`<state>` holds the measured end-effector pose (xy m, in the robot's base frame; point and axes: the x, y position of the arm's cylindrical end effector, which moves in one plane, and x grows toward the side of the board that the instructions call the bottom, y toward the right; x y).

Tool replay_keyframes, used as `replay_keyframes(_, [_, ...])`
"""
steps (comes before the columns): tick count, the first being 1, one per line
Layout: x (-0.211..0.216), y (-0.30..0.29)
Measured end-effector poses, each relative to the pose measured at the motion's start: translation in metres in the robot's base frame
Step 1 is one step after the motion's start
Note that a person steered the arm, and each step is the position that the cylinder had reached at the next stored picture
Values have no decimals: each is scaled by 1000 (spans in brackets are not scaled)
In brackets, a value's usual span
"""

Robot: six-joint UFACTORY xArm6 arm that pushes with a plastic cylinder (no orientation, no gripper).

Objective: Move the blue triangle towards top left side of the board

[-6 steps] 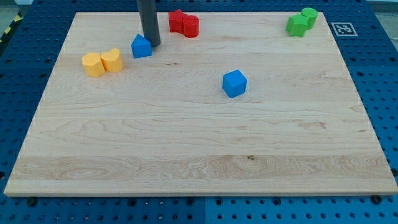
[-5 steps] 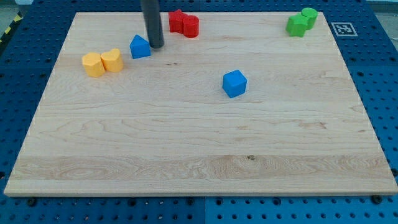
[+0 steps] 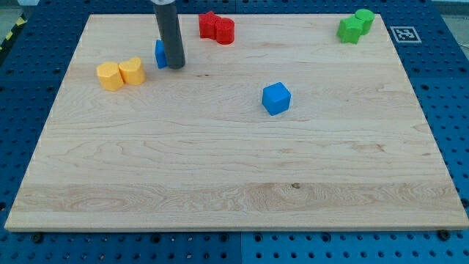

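Surface: pale wooden board (image 3: 234, 169) on a blue pegboard bench (image 3: 454, 110); a square black-and-white marker (image 3: 404, 34) sits on the bench off the board's top right corner.
Rod: dark, straight, comes down from the view's top edge, upper left part of the board.
Tip: my tip (image 3: 174, 66) rests on the board; no jaws here, just the bare rod end, holding nothing.
Blue triangle: blue triangle (image 3: 159, 54) is right behind the rod, mostly hidden, only its left edge showing to the tip's left. Looks to be touching the rod; can't tell for sure.
Yellow pair: two yellow blocks (image 3: 121, 73), rounded, side by side & touching, near the tip on the view's left, slightly lower.
Red pair: two red blocks (image 3: 217, 28) pressed together, up & right of the tip, near the board's top edge.
Blue cube: blue cube (image 3: 276, 98), well apart from the tip, to the view's right & lower, approx. mid-board.
Green pair: two green blocks (image 3: 355, 26) touching, far right of the tip, at the board's top right corner.
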<state>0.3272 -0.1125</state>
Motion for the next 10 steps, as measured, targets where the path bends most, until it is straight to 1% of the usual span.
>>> replay_keyframes(1, [-17,-25])
replay_keyframes(3, [-30,-82])
replay_keyframes(4, [-40,-97])
replay_keyframes(5, [-47,-97])
replay_keyframes(9, [-51,-94])
replay_keyframes(10, [-47,-75])
